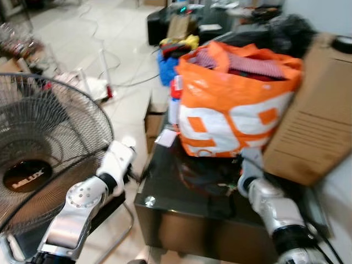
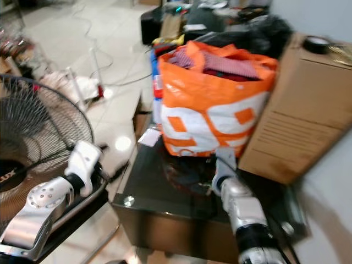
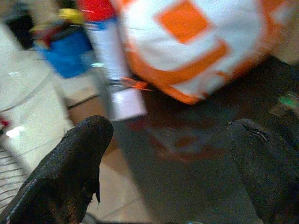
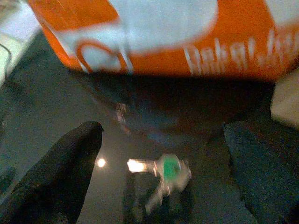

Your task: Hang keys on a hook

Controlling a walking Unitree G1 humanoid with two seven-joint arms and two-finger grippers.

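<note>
A bunch of keys with a green tag (image 4: 168,170) lies on the dark glass table (image 1: 165,187), in front of an orange and white bag (image 1: 231,104). My right gripper (image 4: 162,133) hangs open just above the keys, which sit between its two black fingers (image 4: 60,177). My right arm (image 1: 269,206) reaches over the table's front right part. My left gripper (image 3: 168,128) is open and empty at the table's left edge, pointing toward the bag. My left arm (image 1: 93,192) stands beside the table. The views are blurred.
A large standing fan (image 1: 38,154) is close on the left, by my left arm. A cardboard box (image 1: 319,110) leans behind the bag on the right. A white can with a red cap (image 3: 112,60) stands at the bag's left. Clutter and cables lie on the tiled floor (image 1: 110,49) beyond.
</note>
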